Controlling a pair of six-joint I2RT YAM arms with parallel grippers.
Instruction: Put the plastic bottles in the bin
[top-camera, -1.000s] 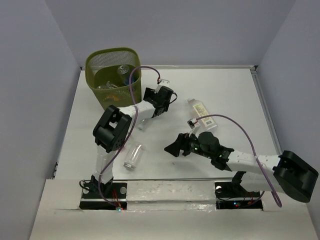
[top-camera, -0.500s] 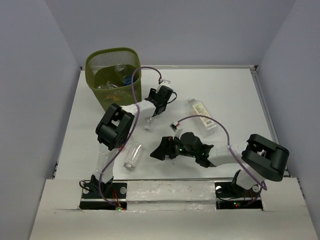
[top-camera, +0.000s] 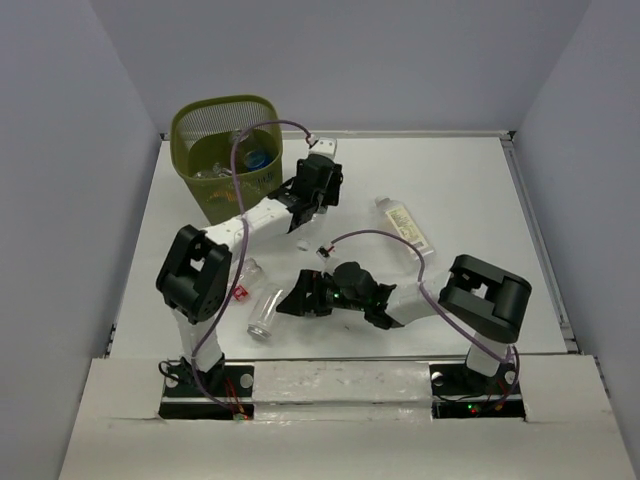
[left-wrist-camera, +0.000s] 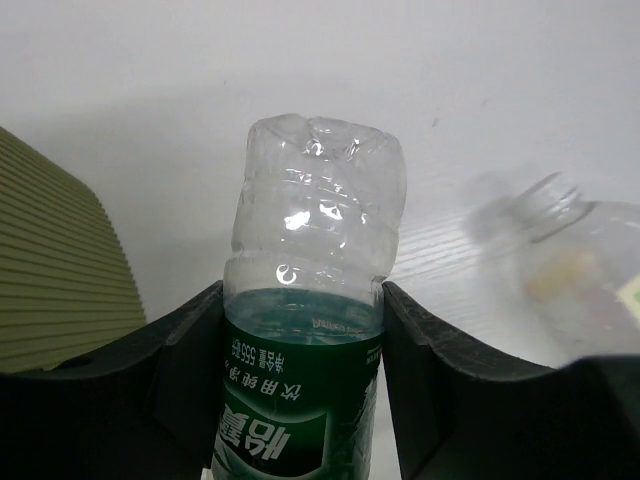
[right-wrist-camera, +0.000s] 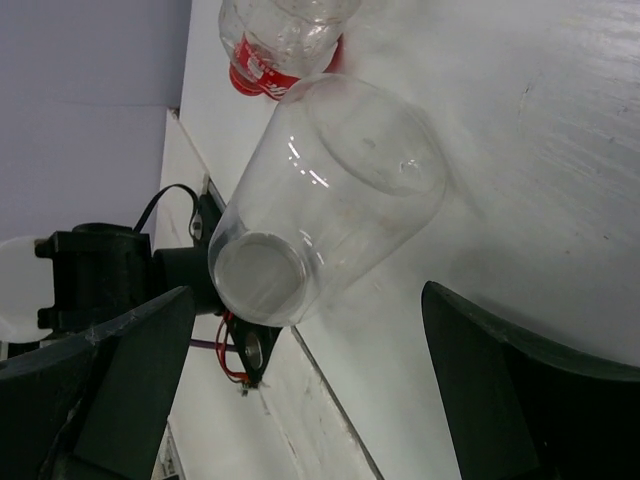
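My left gripper (left-wrist-camera: 303, 300) clamps a green-labelled bottle (left-wrist-camera: 310, 230) at 4 o'clock of the mesh bin (top-camera: 212, 198), while my right gripper (right-wrist-camera: 300, 300), spread wide, faces an unlabelled clear bottle (right-wrist-camera: 340, 190) lying at its 9 o'clock.

Bins: 1 bin (top-camera: 226, 99) was counted. Plastic bottles outside it: 4 were counted, i.e. 1 green-label bottle (left-wrist-camera: 312, 300), 1 red-label bottle (top-camera: 243, 286), 1 bottle w/o label (top-camera: 266, 311) and 1 pale-label bottle (top-camera: 408, 228). Inside the bin, 1 blue-label bottle (top-camera: 258, 158) was made out, plus approx. 2 clear ones; the exact no. could not be told. Arms: 2 were counted, the left arm (top-camera: 255, 212) and the right arm (top-camera: 420, 295). Grippers: 2, i.e. the left gripper (top-camera: 303, 205) and the right gripper (top-camera: 288, 304). Purple cables (top-camera: 372, 234): 2 were seen.
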